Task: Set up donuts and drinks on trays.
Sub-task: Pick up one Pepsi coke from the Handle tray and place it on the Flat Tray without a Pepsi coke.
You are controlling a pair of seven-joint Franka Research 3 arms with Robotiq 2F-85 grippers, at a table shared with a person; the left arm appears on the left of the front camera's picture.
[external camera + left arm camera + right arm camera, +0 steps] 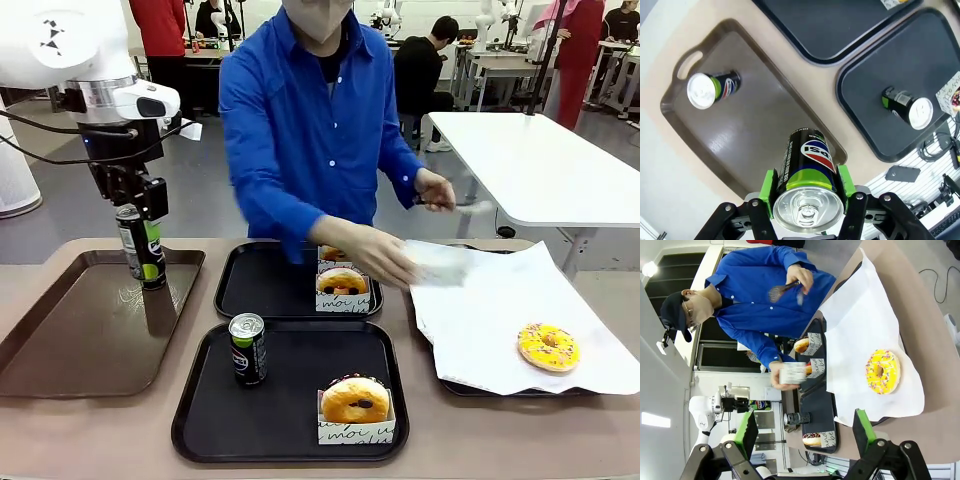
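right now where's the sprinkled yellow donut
In the front view the sprinkled yellow donut lies unboxed on the white paper at the table's right side, right of both black trays.

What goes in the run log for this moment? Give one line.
left pincer: shut on soda can, held above brown tray | right pincer: open, empty | near black tray: can, boxed donut

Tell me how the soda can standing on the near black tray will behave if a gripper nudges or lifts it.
The soda can is tall and slim on a narrow base, so a high nudge would probably tip it, and it might then roll on its round side. Its glossy wall looks slippery. Standing free on the near black tray, it could slide first.
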